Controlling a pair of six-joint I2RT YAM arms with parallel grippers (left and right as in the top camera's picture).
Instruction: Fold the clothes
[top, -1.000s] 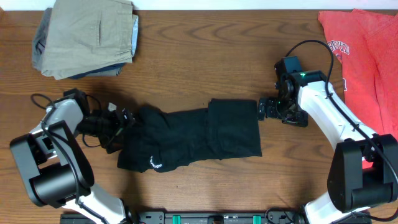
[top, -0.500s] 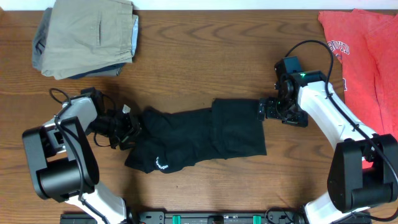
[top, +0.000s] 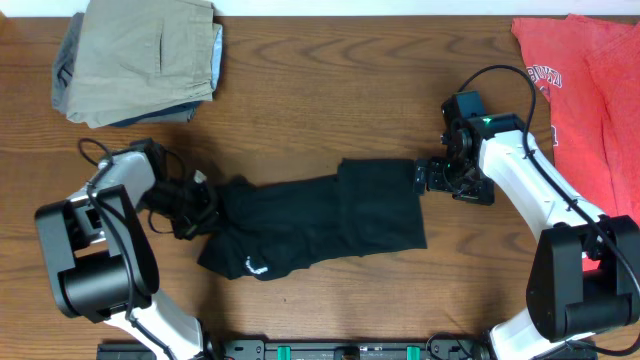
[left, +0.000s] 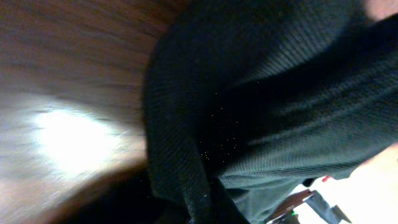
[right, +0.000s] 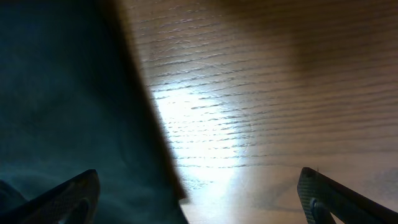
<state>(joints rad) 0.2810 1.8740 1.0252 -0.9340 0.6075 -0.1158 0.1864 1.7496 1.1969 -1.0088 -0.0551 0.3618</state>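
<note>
Overhead, the left gripper (top: 203, 203) meets the black shirt (top: 320, 220). Its wrist view shows mostly blurred fabric, but its jaws are shut. The right gripper (right: 196, 198) has its jaws wide apart and empty, astride the shirt's edge.

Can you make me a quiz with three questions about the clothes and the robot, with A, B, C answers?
1. Where are the trousers?
A) far-left corner
B) middle
C) far-right corner

2. What colour is the shirt in the middle?
A) red
B) black
C) white

3. How is the right gripper?
A) shut on the shirt
B) holding the trousers
C) open

Answers:
1 A, they lie folded at the overhead view's top left.
2 B, its fabric is plainly black.
3 C, its fingers stand wide apart in the wrist view.
</note>
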